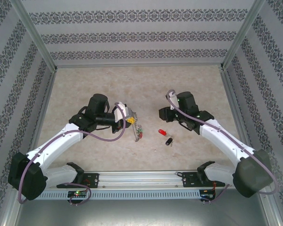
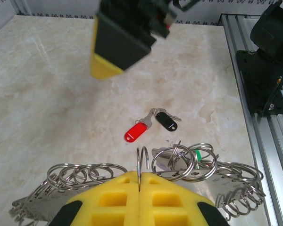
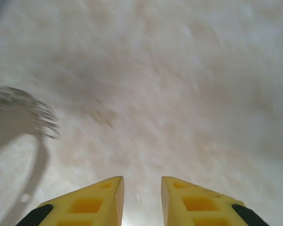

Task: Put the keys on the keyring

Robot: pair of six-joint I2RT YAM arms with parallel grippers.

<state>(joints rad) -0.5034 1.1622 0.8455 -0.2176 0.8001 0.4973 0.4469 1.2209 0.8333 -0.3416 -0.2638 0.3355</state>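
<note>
My left gripper [image 1: 128, 121] [image 2: 139, 179] is shut on a thin wire coil of the keyring [image 2: 181, 162], a silvery loop strung with many small rings and a green tag. The loop hangs from the fingers above the table [image 1: 137, 130]. The red-headed key [image 1: 161, 133] [image 2: 135, 132] and the black-headed key [image 1: 169, 140] [image 2: 166, 121] lie together on the table just right of the hanging loop. My right gripper [image 1: 162, 113] [image 3: 142, 188] hovers open behind the keys with nothing between its fingers. A blurred edge of the keyring [image 3: 23, 108] shows at the left of the right wrist view.
The marble-patterned tabletop [image 1: 141, 84] is walled by patterned panels on three sides. An aluminium rail [image 1: 141, 178] with the arm bases runs along the near edge. One black and yellow right finger [image 2: 118, 44] hangs at the top of the left wrist view.
</note>
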